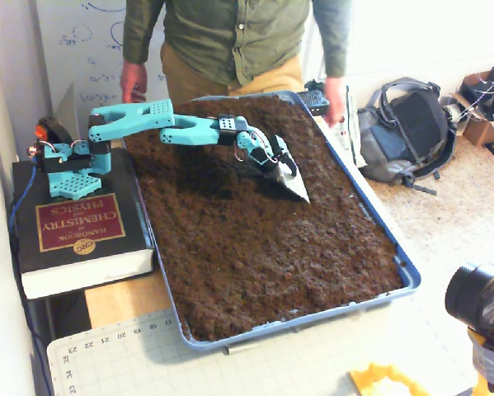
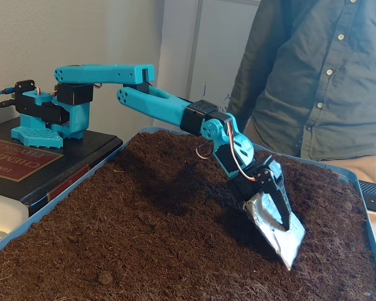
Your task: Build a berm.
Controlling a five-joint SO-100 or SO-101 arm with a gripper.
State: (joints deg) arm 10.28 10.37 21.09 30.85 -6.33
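A blue tray [image 1: 407, 274] [image 2: 374, 221] is filled with loose dark brown soil [image 1: 263, 247]. The berm [image 2: 175, 166] is a low raised heap of soil at the tray's far end, below the arm; in a fixed view from above it is a darker patch [image 1: 218, 169]. My gripper [image 1: 289, 181] [image 2: 280, 227] is shut on a silver scoop blade [image 2: 277, 233]. The blade slants down and its tip touches the soil right of the heap.
The teal arm's base [image 1: 69, 165] stands on a thick black book [image 1: 73, 223] left of the tray. A person in a green shirt [image 1: 230, 33] stands behind the tray, hands near its far corners. A backpack [image 1: 411, 132] and a camera [image 1: 482, 301] are at the right.
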